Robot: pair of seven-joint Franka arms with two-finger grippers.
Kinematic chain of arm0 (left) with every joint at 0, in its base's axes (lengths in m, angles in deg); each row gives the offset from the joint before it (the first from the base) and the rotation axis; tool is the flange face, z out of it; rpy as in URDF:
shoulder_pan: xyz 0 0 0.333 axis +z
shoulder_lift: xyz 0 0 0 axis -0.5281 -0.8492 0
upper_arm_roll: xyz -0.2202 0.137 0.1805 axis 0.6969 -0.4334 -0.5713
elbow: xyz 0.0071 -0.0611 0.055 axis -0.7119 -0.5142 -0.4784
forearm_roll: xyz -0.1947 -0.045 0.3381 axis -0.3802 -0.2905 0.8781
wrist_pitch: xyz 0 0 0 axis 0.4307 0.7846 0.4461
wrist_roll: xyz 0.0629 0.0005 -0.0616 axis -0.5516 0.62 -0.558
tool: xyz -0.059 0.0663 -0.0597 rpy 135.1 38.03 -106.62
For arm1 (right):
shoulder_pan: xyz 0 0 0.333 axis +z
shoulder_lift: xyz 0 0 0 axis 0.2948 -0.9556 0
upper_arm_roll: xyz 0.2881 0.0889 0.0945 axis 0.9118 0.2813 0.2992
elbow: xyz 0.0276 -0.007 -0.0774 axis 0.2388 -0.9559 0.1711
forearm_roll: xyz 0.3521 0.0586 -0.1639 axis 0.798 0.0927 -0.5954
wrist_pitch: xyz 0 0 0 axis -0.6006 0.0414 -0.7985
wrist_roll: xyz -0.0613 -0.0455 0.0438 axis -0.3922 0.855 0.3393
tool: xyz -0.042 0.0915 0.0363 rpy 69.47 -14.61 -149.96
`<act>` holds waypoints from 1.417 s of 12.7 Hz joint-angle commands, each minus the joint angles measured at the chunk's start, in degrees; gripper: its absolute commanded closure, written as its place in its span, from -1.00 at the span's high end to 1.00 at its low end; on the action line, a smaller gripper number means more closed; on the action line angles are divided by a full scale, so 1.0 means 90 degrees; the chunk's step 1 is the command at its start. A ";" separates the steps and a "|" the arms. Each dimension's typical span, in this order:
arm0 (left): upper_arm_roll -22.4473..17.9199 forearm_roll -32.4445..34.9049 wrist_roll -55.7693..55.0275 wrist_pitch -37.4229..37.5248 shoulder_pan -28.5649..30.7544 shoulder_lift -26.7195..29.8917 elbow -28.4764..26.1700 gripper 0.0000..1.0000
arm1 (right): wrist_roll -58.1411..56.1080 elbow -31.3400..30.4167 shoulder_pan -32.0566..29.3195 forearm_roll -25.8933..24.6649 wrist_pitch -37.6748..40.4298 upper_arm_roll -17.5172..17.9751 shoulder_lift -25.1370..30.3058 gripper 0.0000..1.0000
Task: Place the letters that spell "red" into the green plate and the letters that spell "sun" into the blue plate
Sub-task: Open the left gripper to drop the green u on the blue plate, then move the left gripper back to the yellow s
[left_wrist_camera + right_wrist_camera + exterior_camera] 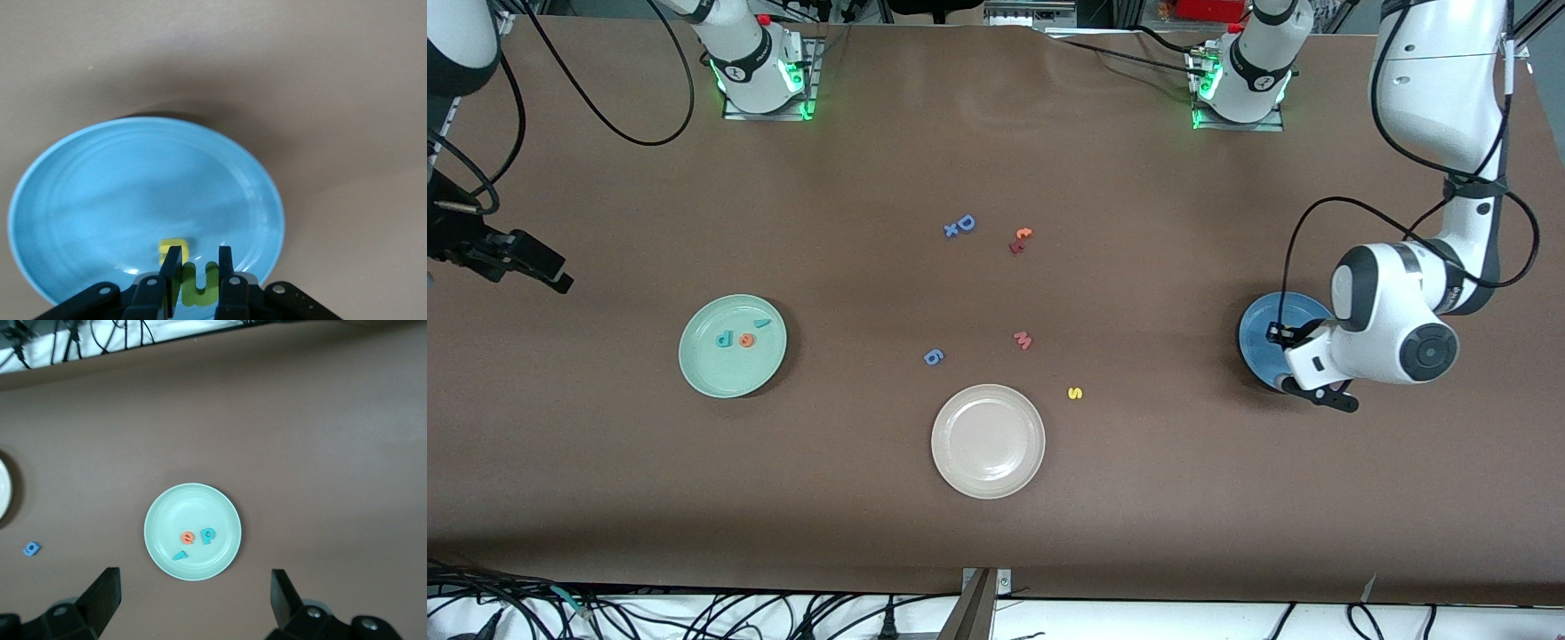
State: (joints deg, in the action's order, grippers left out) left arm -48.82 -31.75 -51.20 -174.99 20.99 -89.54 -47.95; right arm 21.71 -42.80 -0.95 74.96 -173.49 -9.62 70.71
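Risk: left gripper (197,280), clamped on green letter (199,285) over blue plate (80,200), may release crooked; right gripper (193,600) waits wide.

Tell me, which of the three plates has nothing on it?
The cream-white plate, nearest the front camera. The green plate holds three letters, and the blue plate has a yellow letter in it.

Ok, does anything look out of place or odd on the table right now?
Nothing is spilled or damaged. One thing stands out: the yellow s lies on the bare table near the white plate, not in the blue plate with the yellow letter.
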 commanded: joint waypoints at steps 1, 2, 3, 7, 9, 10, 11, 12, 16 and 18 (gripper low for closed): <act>0.0096 0.0189 0.0116 -0.0079 0.0018 0.0022 -0.0008 0.92 | 0.0010 -0.0009 0.0037 -0.0038 0.0194 0.0107 0.0151 0.99; 0.0096 0.0160 0.0116 -0.0079 0.0018 0.0031 0.0011 1.00 | 0.0010 0.0010 0.0037 -0.0038 0.0204 0.0214 0.0151 0.99; 0.0096 0.0112 0.0048 -0.0079 0.0008 0.0031 0.0021 1.00 | 0.0010 0.0020 0.0037 -0.0048 0.0233 0.0244 0.0180 0.99; 0.0203 0.0043 -0.0156 -0.0099 -0.0138 -0.0046 0.0372 1.00 | 0.0108 0.0039 0.0037 -0.0097 0.1060 0.0254 0.0190 0.99; 0.0272 -0.0094 -0.0439 -0.0099 -0.0245 -0.0193 0.0732 1.00 | 0.0147 0.0039 0.0037 -0.0155 0.1054 0.0254 0.0190 0.99; 0.0272 -0.0104 -0.0566 -0.0099 -0.0391 -0.0242 0.0831 1.00 | 0.0147 0.0088 0.0037 -0.0155 0.1044 0.0263 0.0190 0.99; 0.0272 -0.0142 -0.0809 -0.0109 -0.0585 -0.0271 0.0890 1.00 | 0.0147 0.0137 0.0046 -0.0155 0.1044 0.0312 0.0190 0.99; 0.0272 -0.0326 -0.1179 -0.0118 -0.0790 -0.0291 0.0939 1.00 | 0.0147 0.0128 0.0047 -0.0300 0.1005 0.0438 0.0171 0.99; 0.0272 -0.0913 -0.1515 -0.0878 -0.1338 -0.0554 0.1086 1.00 | 0.0497 0.0138 0.0047 -0.0908 0.0917 0.0605 0.0171 0.99; 0.0272 -0.1041 -0.1757 -0.1346 -0.1689 -0.0710 0.1115 1.00 | 0.0538 0.0137 0.0047 -0.0888 0.0868 0.0625 0.0122 0.99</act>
State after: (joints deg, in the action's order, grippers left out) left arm -45.64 -39.42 -65.22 -184.60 8.12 -93.72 -39.98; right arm 25.20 -41.77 -0.51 68.07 -165.45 -4.38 71.51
